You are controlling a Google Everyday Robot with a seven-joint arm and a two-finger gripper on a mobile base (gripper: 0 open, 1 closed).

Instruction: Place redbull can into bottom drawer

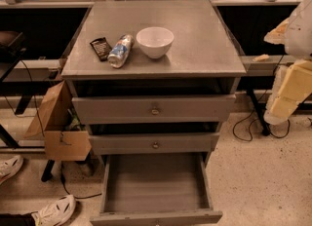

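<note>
Redbull can point(120, 50) lies sideways on cabinet top point(195, 40) | likely light, thin, slippery; take across middle | bottom drawer point(156, 183) open | gripper point(279, 32) at right edge, state cannot tell

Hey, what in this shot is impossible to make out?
Camera view:
tool: at the right edge beside the cabinet, partly cut off by the frame.
bottom drawer: its front cut by the lower edge.
redbull can: lettering too small to read.
top drawer: inside hidden under the cabinet top.

Silver-blue can point(120, 50), grey drawer point(156, 186), cream pincer point(279, 31) right
</note>
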